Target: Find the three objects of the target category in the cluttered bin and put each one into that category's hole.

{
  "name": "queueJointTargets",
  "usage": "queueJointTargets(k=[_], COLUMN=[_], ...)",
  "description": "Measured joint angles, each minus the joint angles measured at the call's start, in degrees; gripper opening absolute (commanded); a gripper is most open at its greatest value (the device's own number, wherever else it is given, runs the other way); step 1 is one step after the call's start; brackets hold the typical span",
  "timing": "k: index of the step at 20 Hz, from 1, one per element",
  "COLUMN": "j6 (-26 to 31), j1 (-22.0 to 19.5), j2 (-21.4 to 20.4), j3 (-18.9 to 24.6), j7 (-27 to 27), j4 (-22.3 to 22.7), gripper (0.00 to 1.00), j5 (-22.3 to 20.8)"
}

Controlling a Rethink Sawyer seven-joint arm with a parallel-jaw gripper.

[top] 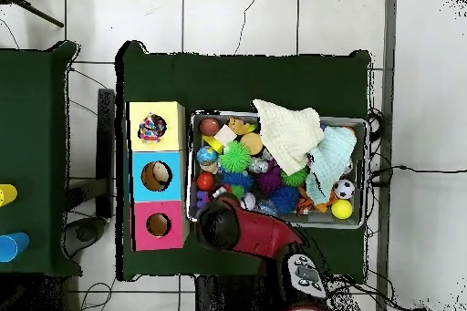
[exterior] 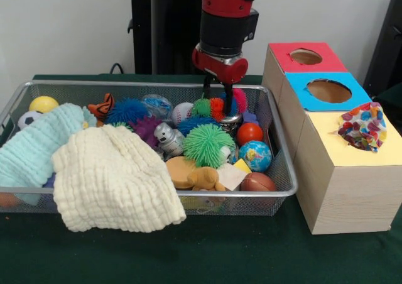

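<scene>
The silver wire-mesh bin (exterior: 125, 84) holds cloths and many small toys; it also shows in the overhead view (top: 368, 171). The patchwork ball (exterior: 362, 127) of red, blue, yellow and white patches sits in the hole of the yellow-topped wood box (exterior: 333, 147), sticking up out of it; the overhead view shows it there too (top: 151, 128). My gripper (exterior: 217, 100) is low at the bin's far right part, open, its fingers astride a rainbow spiky pom (exterior: 218, 106). In the overhead view my arm (top: 239, 227) hides the gripper.
A cream cloth (exterior: 113, 177) hangs over the bin's front rim, beside a pale blue cloth (exterior: 38, 146). A spiky green ball (exterior: 208, 144) and a globe-print ball (exterior: 255, 155) lie near the gripper. Blue-topped (exterior: 326, 92) and red-topped (exterior: 304, 56) boxes stand behind the yellow one.
</scene>
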Motion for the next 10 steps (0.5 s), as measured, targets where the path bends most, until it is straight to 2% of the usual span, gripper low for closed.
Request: queueJointTargets(k=[4, 10], j6=[4.57, 5.48], j1=[-0.08, -0.65], j2=[-1.41, -1.46], j3=[-1.6, -2.16], j7=[0.0, 0.0], j4=[-1.14, -3.37], gripper=[1.0, 1.0], j5=[-0.01, -0.02])
